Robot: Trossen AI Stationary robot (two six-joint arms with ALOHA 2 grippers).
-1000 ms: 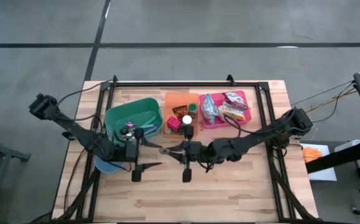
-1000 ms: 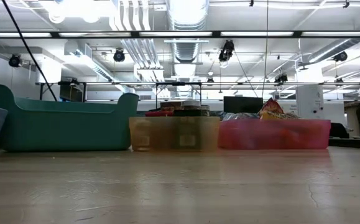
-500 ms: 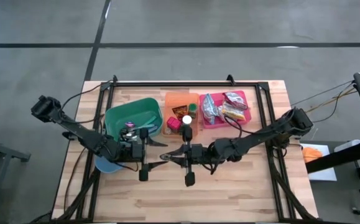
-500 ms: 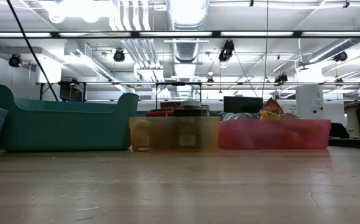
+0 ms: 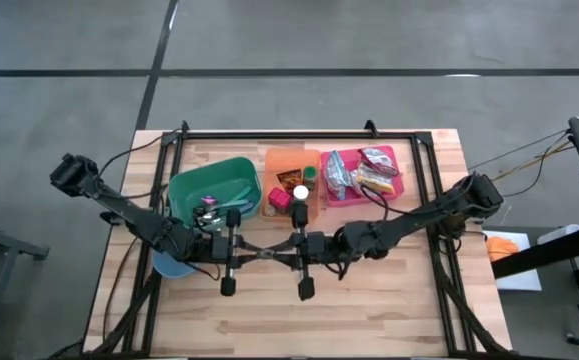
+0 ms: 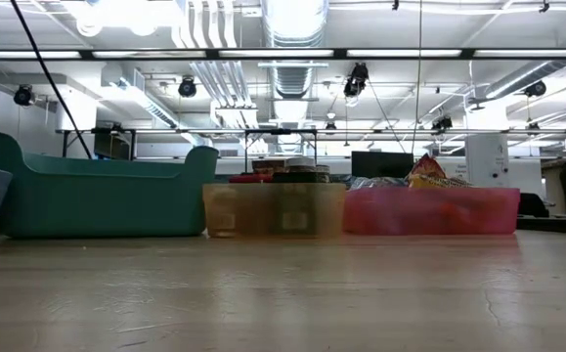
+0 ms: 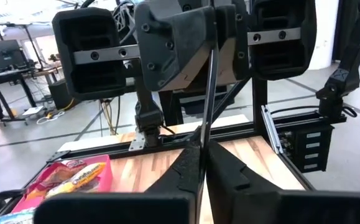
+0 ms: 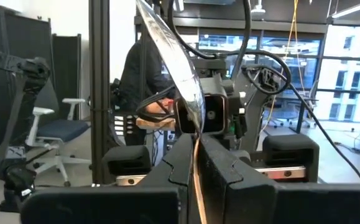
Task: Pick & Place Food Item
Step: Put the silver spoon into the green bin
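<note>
- The wooden table lies beneath both grippers, with bare boards on the side of them away from the bins.
- The green tub sits just behind the left gripper, beside that arm's wrist. It holds a few small items.
- The pink tray, filled with snack packets, sits behind the right arm, off to the outer side of its gripper.
- The orange tray sits between the tub and the pink tray, directly behind the spot where the two grippers meet.
- The left gripper points inward toward the right one, its fingers pressed together on a shiny metal utensil.
- The right gripper faces it tip to tip, fingers likewise clamped on the same utensil.
- The metal utensil shows as a shiny strip rising from between the right fingers. It is pinched between the two grippers above the table, in front of the orange tray.
</note>
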